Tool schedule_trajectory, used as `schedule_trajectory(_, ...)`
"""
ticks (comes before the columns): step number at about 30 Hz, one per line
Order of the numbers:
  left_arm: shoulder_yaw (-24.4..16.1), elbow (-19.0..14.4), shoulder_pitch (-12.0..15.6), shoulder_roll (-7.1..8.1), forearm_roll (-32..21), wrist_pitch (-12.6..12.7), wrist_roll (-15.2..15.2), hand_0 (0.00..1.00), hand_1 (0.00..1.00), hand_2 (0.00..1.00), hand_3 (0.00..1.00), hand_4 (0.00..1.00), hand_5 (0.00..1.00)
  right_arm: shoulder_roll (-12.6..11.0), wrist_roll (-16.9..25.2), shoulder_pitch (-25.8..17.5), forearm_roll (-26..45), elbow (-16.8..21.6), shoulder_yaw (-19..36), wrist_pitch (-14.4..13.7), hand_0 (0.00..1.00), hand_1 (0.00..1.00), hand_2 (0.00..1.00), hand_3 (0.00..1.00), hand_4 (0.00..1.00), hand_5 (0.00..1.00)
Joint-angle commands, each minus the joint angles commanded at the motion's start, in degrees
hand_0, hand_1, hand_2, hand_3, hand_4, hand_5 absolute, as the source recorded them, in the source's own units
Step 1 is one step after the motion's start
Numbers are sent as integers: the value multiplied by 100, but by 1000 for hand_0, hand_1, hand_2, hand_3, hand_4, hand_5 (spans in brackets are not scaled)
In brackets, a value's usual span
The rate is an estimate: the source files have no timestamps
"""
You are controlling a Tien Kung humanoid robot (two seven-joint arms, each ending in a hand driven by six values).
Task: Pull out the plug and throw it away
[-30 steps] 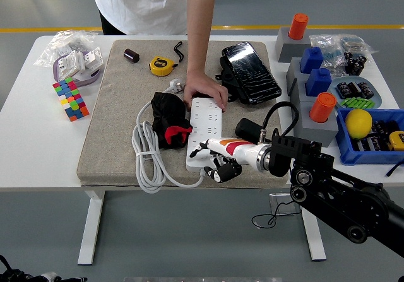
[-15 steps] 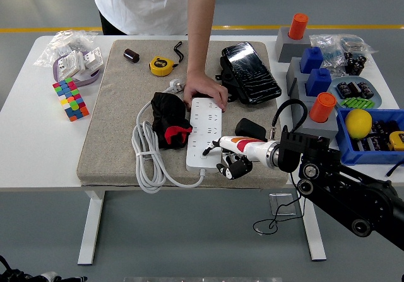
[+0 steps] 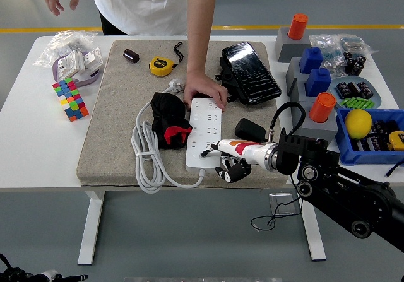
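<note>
No text or label is legible anywhere.

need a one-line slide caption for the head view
Right robot hand reaches the near end of the white power strip while a person's hand steadies its far end.

Bright, even light from overhead; shadows under things on the desk (image 3: 38, 137) are soft and short. Focus is sharp, with some glare on the black plastic-wrapped package.

Person (image 3: 158, 4) cut at top edge; plug too small.
</note>
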Motion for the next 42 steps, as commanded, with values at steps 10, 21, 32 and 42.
schedule_trajectory(10, 0, 1, 1, 0, 0, -1, 0, 538, 674, 698, 664, 829, 639, -9, -32, 62, -36, -67, -17, 29, 2, 2, 91, 829, 431, 2)
schedule_trajectory(21, 0, 1, -11, -2, -1, 0, -3, 538, 674, 699, 664, 829, 640, -51, -26, 59, -20, 135, 69, 39, 2, 2, 90, 826, 431, 2)
schedule_trajectory(32, 0, 6, -5, -4, -6, 0, -2, 537, 674, 698, 664, 828, 641, -129, 385, 28, -81, 1196, 768, -489, 2, 14, 127, 819, 505, 2)
schedule_trajectory(42, 0, 8, -14, -16, -25, 13, -16, 537, 673, 697, 664, 827, 641, -161, 546, -222, 72, 969, 1076, -763, 695, 749, 744, 853, 998, 268)
